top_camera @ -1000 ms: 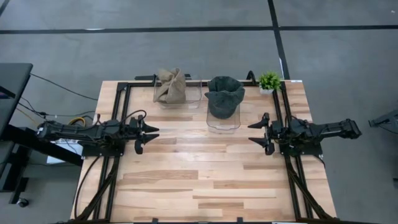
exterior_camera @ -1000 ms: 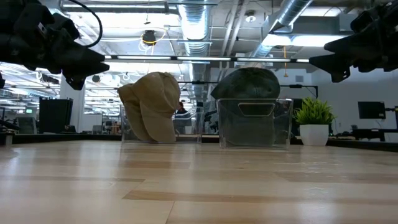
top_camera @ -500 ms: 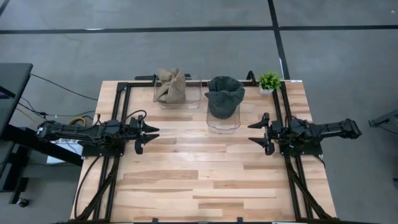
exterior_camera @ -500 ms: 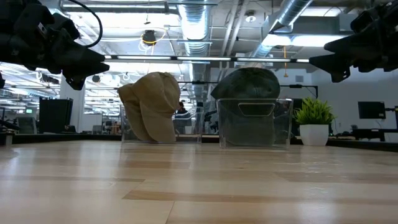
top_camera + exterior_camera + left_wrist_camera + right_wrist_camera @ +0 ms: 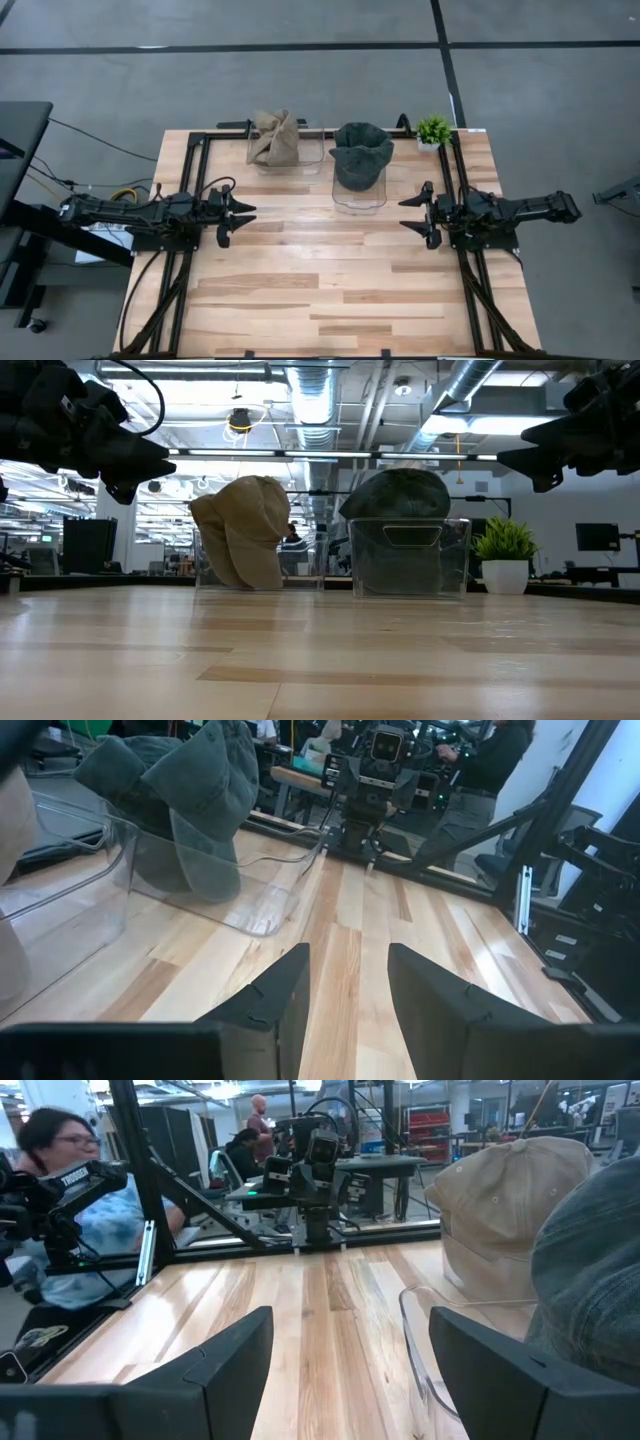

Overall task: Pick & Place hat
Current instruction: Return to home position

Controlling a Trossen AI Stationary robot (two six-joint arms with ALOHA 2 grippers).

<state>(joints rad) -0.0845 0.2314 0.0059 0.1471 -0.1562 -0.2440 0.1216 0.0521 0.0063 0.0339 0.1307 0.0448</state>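
Observation:
A tan hat rests in a clear bin at the table's far side, left of centre; it also shows in the low view. A dark green hat rests in a second clear bin beside it, toward the right. My left gripper is open and empty above the table's left side. My right gripper is open and empty above the right side. Both hover clear of the wood, pointing toward each other.
A small potted plant stands at the far right corner. A black frame runs along the table's left, far and right edges. Bare wood lies between the grippers and toward the near edge. People show in the room beyond.

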